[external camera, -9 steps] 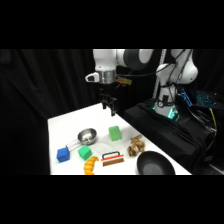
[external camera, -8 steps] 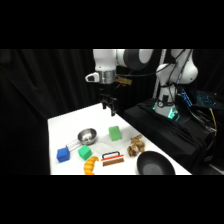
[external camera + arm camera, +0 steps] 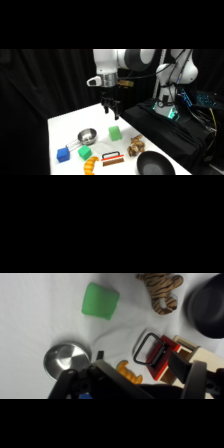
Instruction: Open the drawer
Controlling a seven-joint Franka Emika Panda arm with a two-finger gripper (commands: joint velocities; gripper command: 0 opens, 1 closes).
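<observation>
We are reaching over from our base at upper right, holding our gripper pointed straight down, hanging above the table.

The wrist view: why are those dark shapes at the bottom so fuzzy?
Wrist view: the gripper sits too close to the lens, so it blurs and hides part of the drawer; the white table is evenly lit. Side view: black backdrop, bright table.

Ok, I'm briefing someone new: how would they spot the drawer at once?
Start at the black pan at the white table's near edge. Just left of it, between the orange toy and the brown striped toy, sits the drawer. It alone is red-rimmed with a thin black bar handle.
</observation>
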